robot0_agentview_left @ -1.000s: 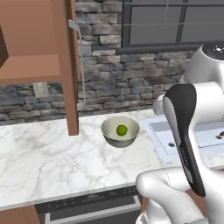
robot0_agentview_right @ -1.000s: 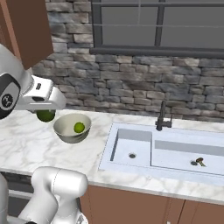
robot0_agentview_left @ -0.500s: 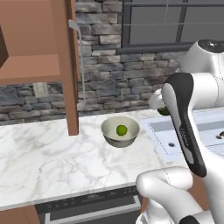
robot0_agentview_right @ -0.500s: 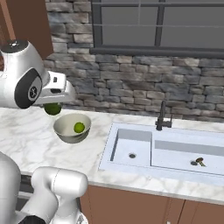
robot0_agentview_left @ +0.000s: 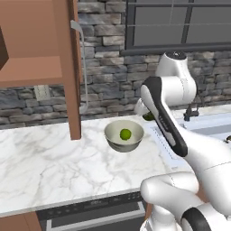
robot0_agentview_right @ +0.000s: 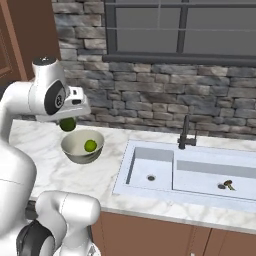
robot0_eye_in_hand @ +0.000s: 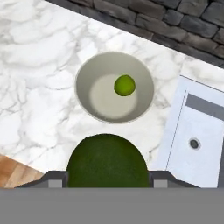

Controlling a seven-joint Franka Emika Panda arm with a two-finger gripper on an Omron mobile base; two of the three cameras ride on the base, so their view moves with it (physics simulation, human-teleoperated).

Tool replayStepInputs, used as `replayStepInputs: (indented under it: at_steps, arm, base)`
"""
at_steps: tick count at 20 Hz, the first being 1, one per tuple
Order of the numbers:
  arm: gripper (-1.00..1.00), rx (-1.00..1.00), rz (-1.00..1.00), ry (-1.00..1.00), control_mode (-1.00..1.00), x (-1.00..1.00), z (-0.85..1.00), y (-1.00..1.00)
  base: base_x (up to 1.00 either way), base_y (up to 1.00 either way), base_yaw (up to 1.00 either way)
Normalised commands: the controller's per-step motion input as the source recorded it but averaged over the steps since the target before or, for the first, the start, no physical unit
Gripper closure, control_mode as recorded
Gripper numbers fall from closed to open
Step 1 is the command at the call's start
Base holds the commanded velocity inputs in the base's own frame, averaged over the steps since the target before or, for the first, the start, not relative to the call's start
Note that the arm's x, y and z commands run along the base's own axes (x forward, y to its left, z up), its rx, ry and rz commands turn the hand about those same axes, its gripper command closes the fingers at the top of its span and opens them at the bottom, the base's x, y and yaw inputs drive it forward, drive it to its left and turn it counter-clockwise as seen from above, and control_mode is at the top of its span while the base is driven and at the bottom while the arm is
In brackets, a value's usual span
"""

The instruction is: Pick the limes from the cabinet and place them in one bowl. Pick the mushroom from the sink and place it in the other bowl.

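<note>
My gripper [robot0_agentview_right: 69, 120] is shut on the darker lime [robot0_eye_in_hand: 107, 162] and hangs high above the counter beside the cream-grey bowl [robot0_agentview_right: 75, 152]. The same bowl [robot0_eye_in_hand: 83, 74] lies ahead of the held lime in the hand view, with the brighter lime [robot0_eye_in_hand: 124, 85] resting inside it. From the left base camera, the held lime [robot0_agentview_left: 148, 117] sits right of the bowl [robot0_agentview_left: 113, 140]. The brown cabinet [robot0_agentview_left: 27, 67] stands open at upper left. A small mushroom [robot0_agentview_right: 228, 185] lies in the right basin of the sink [robot0_agentview_right: 150, 155]. The other bowl is out of view.
The open cabinet door [robot0_agentview_left: 72, 67] juts out over the marble counter [robot0_agentview_left: 45, 162], close to the left of the bowl. A dark faucet [robot0_agentview_right: 185, 134] rises behind the sink. A stone wall and a window run along the back.
The arm has swung the darker lime sideways toward the bowl, from well beside it to just off its rim. The grip has stayed the same.
</note>
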Motion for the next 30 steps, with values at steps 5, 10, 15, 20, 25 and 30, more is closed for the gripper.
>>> replayStepInputs:
  at_steps: [5, 10, 15, 20, 25, 30]
  arm:
    - [1.00, -0.12, 0.00, -0.05, -1.00, 0.44, -0.42, 0.21]
    - [1.00, 0.00, 0.00, -0.03, -1.00, 0.46, -0.31, 0.22]
    - [1.00, 0.04, -0.01, 0.03, -1.00, 0.38, -0.36, 0.06]
    - [1.00, 0.02, -0.04, 0.03, -1.00, 0.10, -0.45, 0.07]
    - [1.00, 0.01, -0.07, 0.03, -1.00, 0.00, -0.40, 0.21]
    - [1.00, 0.00, -0.02, -0.04, -1.00, 0.23, -0.31, 0.14]
  base:
    - [0.00, 0.00, 0.00]
    - [0.00, 0.00, 0.00]
    - [0.00, 0.00, 0.00]
    - [0.00, 0.00, 0.00]
    - [0.00, 0.00, 0.00]
    - [0.00, 0.00, 0.00]
